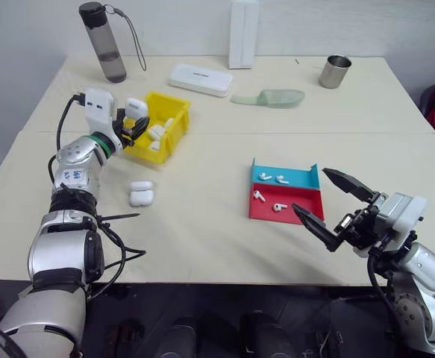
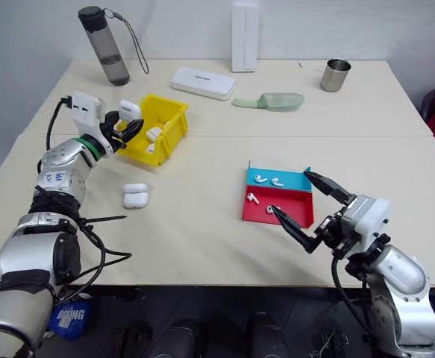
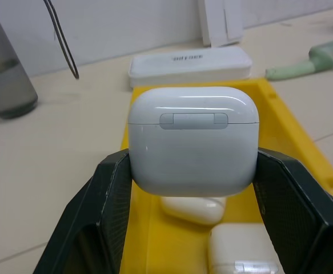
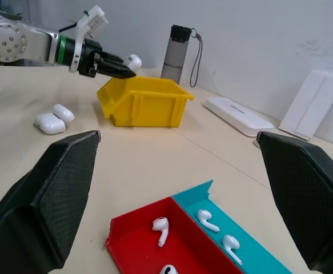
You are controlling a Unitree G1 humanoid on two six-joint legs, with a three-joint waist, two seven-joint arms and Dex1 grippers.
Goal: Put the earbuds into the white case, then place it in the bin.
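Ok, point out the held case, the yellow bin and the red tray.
white case [image 3: 192, 140], left wrist view, middle of its hinge face.
yellow bin [image 1: 174, 127], left eye view, right wall.
red tray [image 1: 304, 198], left eye view, bare floor.

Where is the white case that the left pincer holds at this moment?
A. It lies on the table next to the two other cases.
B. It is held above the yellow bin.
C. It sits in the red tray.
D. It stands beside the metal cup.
B: the left pincer is shut on the white case, holding it over the open top of the bin, where other cases already lie.
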